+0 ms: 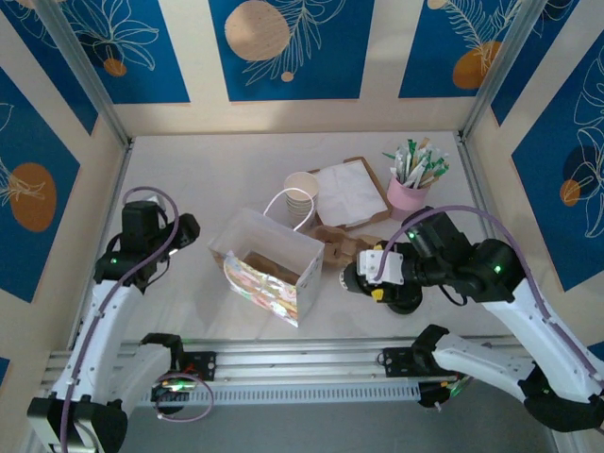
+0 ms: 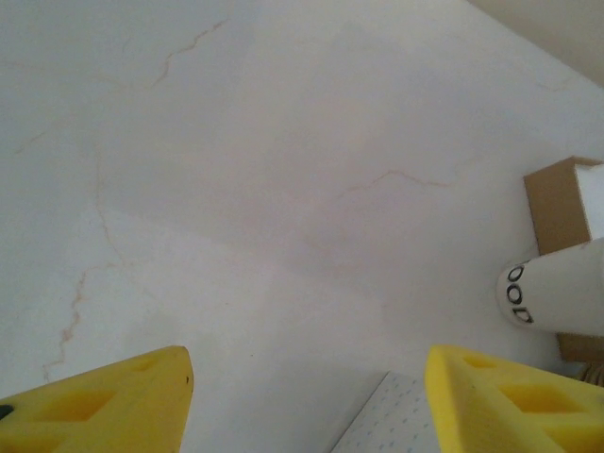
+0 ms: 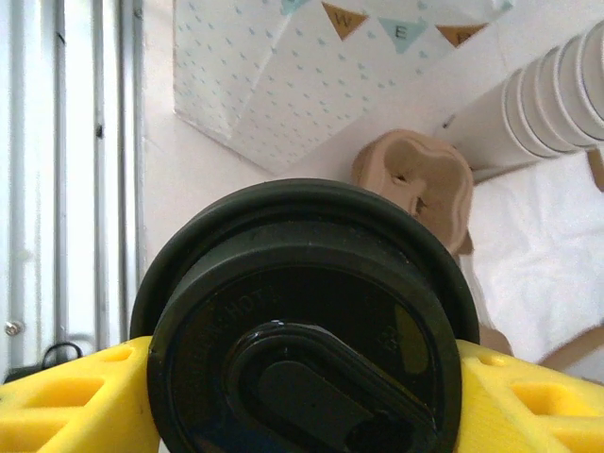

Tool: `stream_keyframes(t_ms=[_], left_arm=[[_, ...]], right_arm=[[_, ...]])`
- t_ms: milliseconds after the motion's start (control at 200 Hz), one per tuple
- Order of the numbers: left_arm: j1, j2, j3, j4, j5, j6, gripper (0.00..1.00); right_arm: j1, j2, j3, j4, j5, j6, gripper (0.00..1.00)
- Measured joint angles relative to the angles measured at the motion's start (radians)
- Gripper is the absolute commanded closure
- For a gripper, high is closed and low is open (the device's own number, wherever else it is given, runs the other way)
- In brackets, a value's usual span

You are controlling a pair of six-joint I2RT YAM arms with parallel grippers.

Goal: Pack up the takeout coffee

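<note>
Worryingly, the right hand (image 3: 302, 401) clamps the coffee (image 3: 302, 302) at its lid only, so it may slip before the carrier (image 3: 415, 179); the left hand (image 2: 307, 406) hangs apart over the table (image 2: 283, 189).

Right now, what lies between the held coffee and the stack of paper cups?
The cardboard cup carrier lies between the takeout coffee and the cup stack, as the right wrist view shows.

Paper bag (image 3: 274, 85) bunting: "W", "E" (others unclear).
</note>
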Motion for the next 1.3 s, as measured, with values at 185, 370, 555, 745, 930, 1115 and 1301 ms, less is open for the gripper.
stream_keyframes(t_ms=[185, 370, 555, 745, 930, 1115, 1301], left_arm=[[0.000, 0.029, -0.067, 0.035, 0.039, -0.028, 0.35], [0.000, 0.019, -0.154, 0.079, 0.097, -0.050, 0.35], [0.000, 0.006, -0.232, 0.136, 0.152, -0.084, 0.33], [-0.014, 0.029, -0.287, 0.183, 0.196, -0.110, 0.31], [-0.051, 0.032, -0.329, 0.249, 0.219, -0.135, 0.29], [-0.079, 0.032, -0.361, 0.282, 0.223, -0.142, 0.28], [-0.129, 0.032, -0.386, 0.328, 0.241, -0.155, 0.28]], right_arm=[[0.080, -0.036, 0.077, -0.001, 0.040, 0.047, 0.33], [0.104, -0.056, 0.163, 0.024, 0.044, 0.100, 0.32], [0.110, -0.055, 0.200, 0.106, 0.045, 0.151, 0.33], [0.122, 0.012, 0.240, 0.211, 0.014, 0.218, 0.33], [0.157, 0.116, 0.286, 0.285, -0.014, 0.252, 0.32], [0.207, 0.228, 0.329, 0.304, -0.016, 0.259, 0.32], [0.220, 0.346, 0.425, 0.277, -0.013, 0.299, 0.32]])
